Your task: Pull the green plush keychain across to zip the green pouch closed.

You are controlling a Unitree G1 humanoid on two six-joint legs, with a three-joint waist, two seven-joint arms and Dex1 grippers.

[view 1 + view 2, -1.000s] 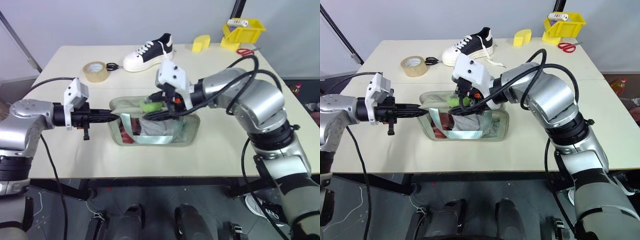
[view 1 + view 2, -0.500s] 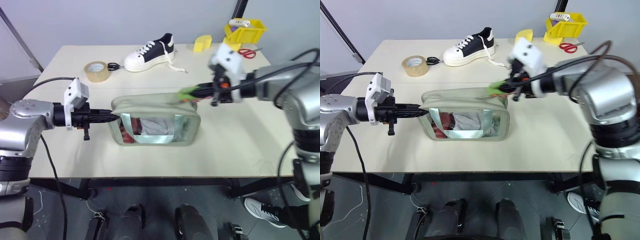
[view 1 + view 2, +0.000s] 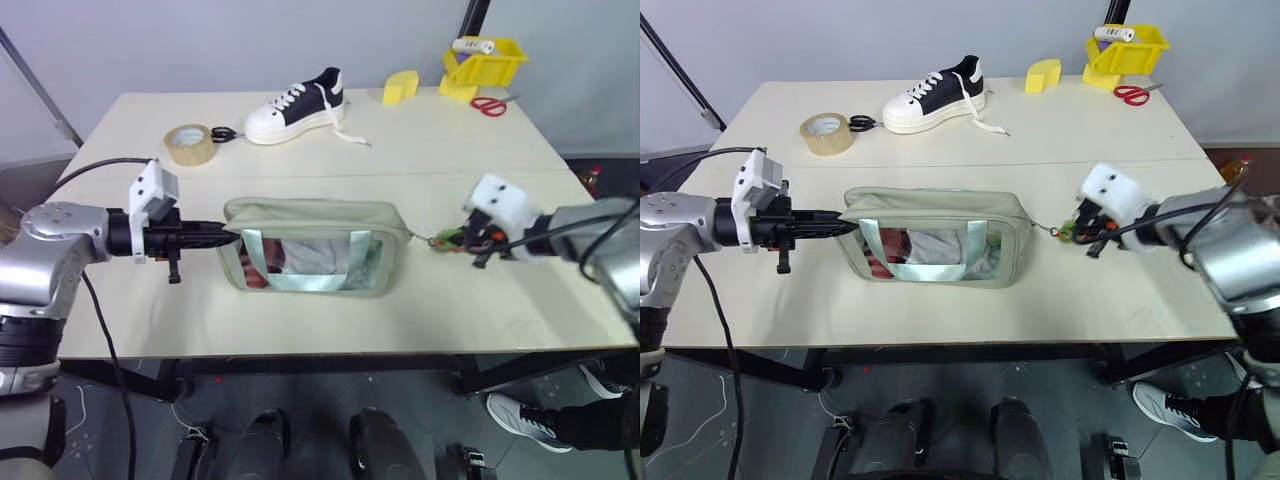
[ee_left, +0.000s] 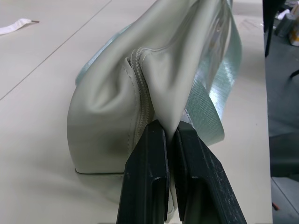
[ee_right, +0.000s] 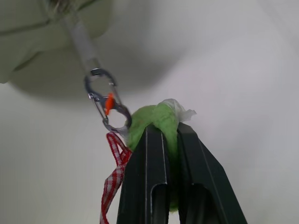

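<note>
Right wrist view has the right gripper (image 5: 163, 135) clamped on the small lime-green fuzzy plush keychain (image 5: 158, 122), pulled just past the pale sage-green soft rectangular pouch (image 3: 310, 245), whose opposite end the left gripper (image 4: 169, 135) pinches.

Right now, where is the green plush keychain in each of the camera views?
Left eye view: green plush keychain, just off the pouch's right end, in the right gripper.
Right eye view: same spot, right of the green pouch.
Left wrist view: pouch end pinched; I can't find the keychain.
Right wrist view: between the fingers, below the metal clip.
Shared landmark: the pouch.
</note>
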